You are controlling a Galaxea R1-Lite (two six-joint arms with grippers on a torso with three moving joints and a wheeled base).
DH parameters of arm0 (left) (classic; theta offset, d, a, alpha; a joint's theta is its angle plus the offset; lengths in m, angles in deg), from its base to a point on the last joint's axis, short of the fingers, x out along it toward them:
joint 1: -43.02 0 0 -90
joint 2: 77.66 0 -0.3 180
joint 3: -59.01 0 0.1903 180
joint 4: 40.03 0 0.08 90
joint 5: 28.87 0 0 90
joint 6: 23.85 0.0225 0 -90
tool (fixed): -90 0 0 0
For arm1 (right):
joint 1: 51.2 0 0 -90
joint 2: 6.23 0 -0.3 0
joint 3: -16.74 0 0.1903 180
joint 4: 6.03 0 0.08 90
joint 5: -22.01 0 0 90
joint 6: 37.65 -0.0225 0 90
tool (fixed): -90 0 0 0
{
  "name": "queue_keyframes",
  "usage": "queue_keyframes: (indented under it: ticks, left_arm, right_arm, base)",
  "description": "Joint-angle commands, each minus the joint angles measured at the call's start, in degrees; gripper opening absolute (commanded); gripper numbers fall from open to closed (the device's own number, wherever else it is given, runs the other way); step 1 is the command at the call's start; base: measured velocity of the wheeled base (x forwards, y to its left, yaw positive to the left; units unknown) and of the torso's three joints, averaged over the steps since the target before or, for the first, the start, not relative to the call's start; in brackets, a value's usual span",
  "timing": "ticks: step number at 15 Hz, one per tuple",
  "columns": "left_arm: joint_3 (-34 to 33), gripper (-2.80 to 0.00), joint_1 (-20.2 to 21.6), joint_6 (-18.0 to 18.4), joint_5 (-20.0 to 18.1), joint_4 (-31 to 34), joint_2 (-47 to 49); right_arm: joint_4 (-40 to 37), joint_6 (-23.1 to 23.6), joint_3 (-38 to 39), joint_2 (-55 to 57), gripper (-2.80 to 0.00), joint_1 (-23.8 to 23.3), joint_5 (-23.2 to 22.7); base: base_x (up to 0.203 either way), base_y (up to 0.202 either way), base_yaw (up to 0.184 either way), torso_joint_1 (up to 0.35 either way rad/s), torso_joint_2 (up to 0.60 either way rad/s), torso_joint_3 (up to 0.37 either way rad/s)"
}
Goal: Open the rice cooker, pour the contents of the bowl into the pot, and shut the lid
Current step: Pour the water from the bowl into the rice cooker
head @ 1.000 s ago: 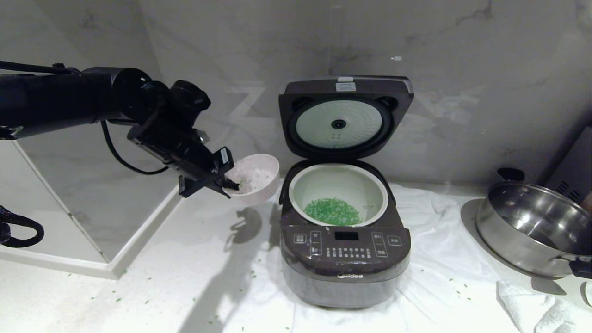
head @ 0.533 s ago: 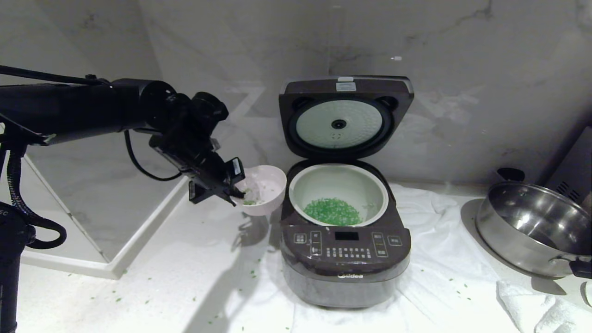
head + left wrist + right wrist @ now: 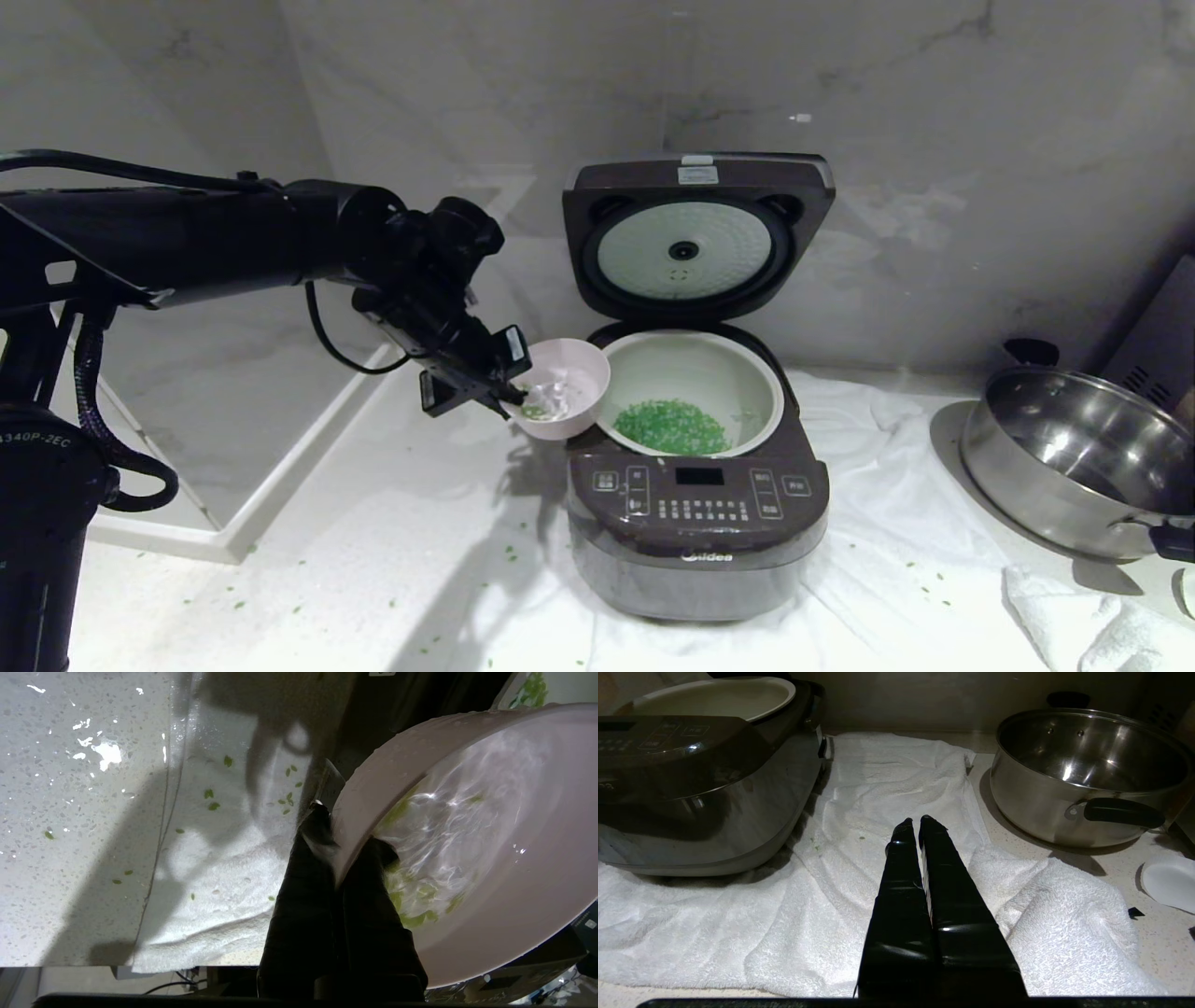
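The left gripper [image 3: 512, 397] pinches the smooth rounded rim of the pale pink bowl [image 3: 566, 399], one finger inside among wet green bits [image 3: 411, 914]. Just beyond the bowl gapes the white pot [image 3: 691, 392], lid [image 3: 695, 233] upright. The right gripper [image 3: 920, 823], fingers pressed together, hovers over nubbly towel [image 3: 878, 793].

Left pincer [image 3: 509, 399] carried bowl [image 3: 563, 399] (tilted) cookerward.

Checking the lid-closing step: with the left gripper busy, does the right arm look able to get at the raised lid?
Probably yes. The right gripper hangs shut and empty over the white towel, beside the rice cooker. The lid stands upright with nothing shown blocking its right side; the left gripper and bowl are on the far side.
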Motion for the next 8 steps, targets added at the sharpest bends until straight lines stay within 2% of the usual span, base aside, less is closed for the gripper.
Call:
queue_keyframes:
  ticks: [1,3,6,8]
  left_arm:
    - [0.0,-2.80,-0.3,-0.3,-0.1,-0.5,-0.1]
    - [0.0,-2.80,-1.7,-0.4,0.1,-2.7,-0.4]
    - [0.8,-2.80,-5.5,-0.1,3.0,-4.1,0.8]
    - [1.0,-2.80,-8.8,0.0,3.5,-4.3,1.8]
  right_arm:
    - [0.0,0.0,0.1,0.0,-2.80,0.0,0.0]
    - [0.0,0.0,0.1,-0.1,-2.80,0.0,0.0]
    - [0.0,0.0,0.1,-0.1,-2.80,0.0,0.0]
    - [0.0,0.0,0.1,-0.1,-2.80,0.0,0.0]
  base:
    - [0.000,0.000,0.000,0.000,0.00,0.000]
    - [0.000,0.000,0.000,0.000,0.00,0.000]
    - [0.000,0.000,0.000,0.000,0.00,0.000]
    - [0.000,0.000,0.000,0.000,0.00,0.000]
